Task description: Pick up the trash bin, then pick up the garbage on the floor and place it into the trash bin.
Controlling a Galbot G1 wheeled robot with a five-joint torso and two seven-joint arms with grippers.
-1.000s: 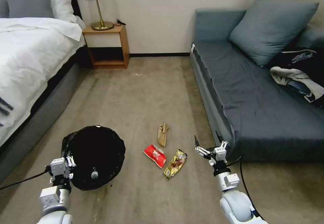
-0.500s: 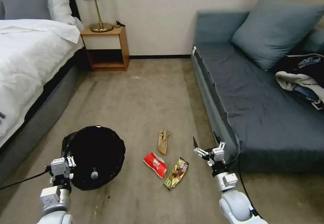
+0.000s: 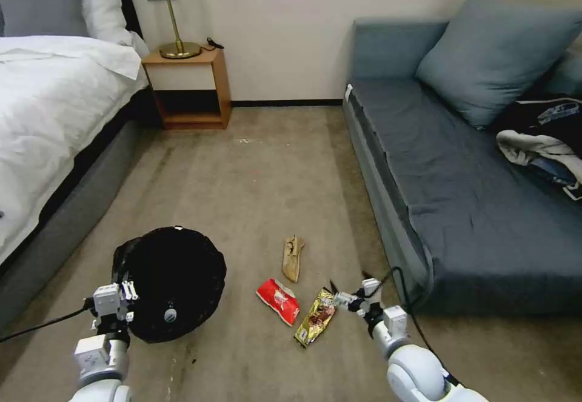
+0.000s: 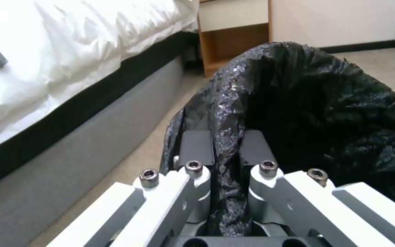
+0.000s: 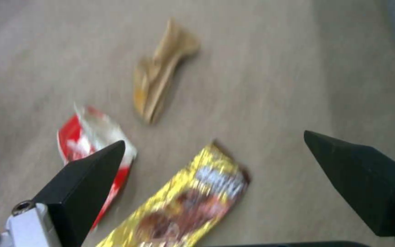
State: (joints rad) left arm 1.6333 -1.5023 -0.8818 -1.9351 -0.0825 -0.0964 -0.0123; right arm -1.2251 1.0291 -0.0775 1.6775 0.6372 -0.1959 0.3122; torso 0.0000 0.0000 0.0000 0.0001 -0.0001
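Three wrappers on the floor, right gripper closing in on the gold one

Nearest: left gripper (image 4: 227, 151), low on the robot's left, fingers pinched tight on the bag-lined rim of the trash bin (image 3: 173, 281), one finger on each side of the crinkled black plastic in the left wrist view. Whether the bin is lifted or resting on the carpet (image 3: 254, 165) can't be told.

Right gripper (image 3: 347, 294) sits low near the floor, jaws spread wide with nothing between them. Gold-brown wrapper (image 3: 316, 316) lies just beside and slightly inward of the fingertips (toward the robot's left). In the right wrist view the gold-brown wrapper (image 5: 179, 202) falls between the two black fingers (image 5: 87, 185), nearer the one on the red side. Its long axis runs diagonally from the robot's near-left to far-right, so the jaw opening looks roughly across the narrow width; my judgement is a short descent is what remains. Right arm is clearly the nearer one; the left is occupied with the bin.

Red wrapper (image 3: 279, 296) lies just left of the gold one, near it, apparently not touching. Tan crumpled wrapper (image 3: 293, 257) is a bit farther out, long axis pointing away from the robot.

Farther: bed (image 3: 54, 123) on the left, sofa (image 3: 461, 171) on the right with a clothes heap (image 3: 545, 141), nightstand (image 3: 188, 87) at the back wall.
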